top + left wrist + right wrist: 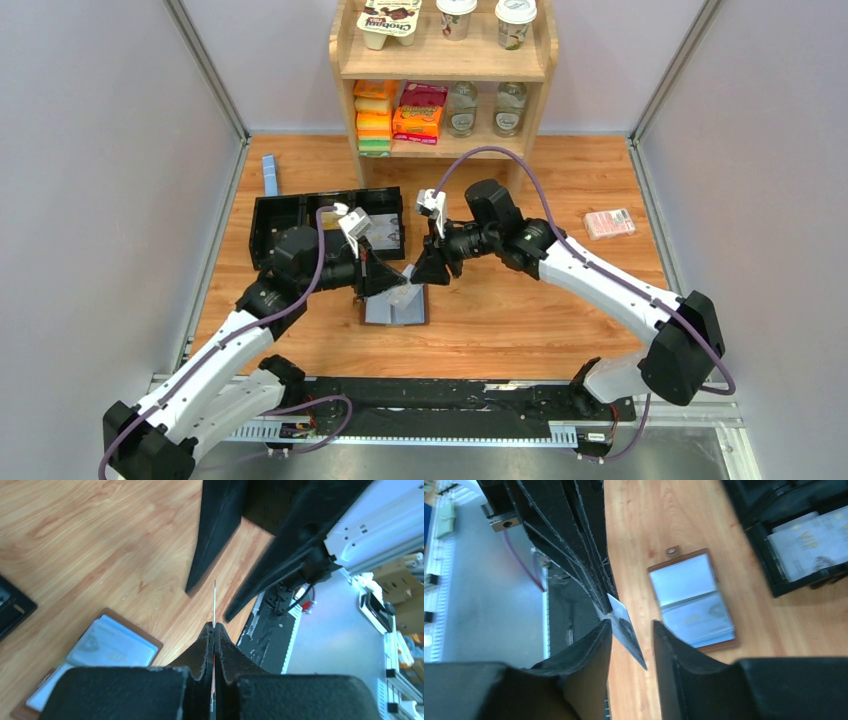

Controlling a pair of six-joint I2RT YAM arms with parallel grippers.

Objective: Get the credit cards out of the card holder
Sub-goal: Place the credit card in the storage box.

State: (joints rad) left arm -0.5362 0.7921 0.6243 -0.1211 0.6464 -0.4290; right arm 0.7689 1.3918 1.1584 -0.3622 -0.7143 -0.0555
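Observation:
The card holder point(385, 312) lies open on the wooden table, brown edging around grey-blue pockets point(691, 600); a pale card shows in one pocket point(698, 621). My left gripper point(215, 627) is shut on a thin silvery credit card point(626, 632), held high above the holder and seen edge-on in the left wrist view point(215, 600). My right gripper point(631, 625) is open, its fingers on either side of the card's free end, one fingertip point(601, 635) close against it. From above, both grippers meet over the holder point(410, 280).
A long black tray point(290, 215) behind the holder has pale cards in one compartment point(809, 540). A blue strip point(269, 175) lies at the back left, a pink-red packet point(609, 223) at the right. A wooden shelf point(445, 70) of goods stands at the back.

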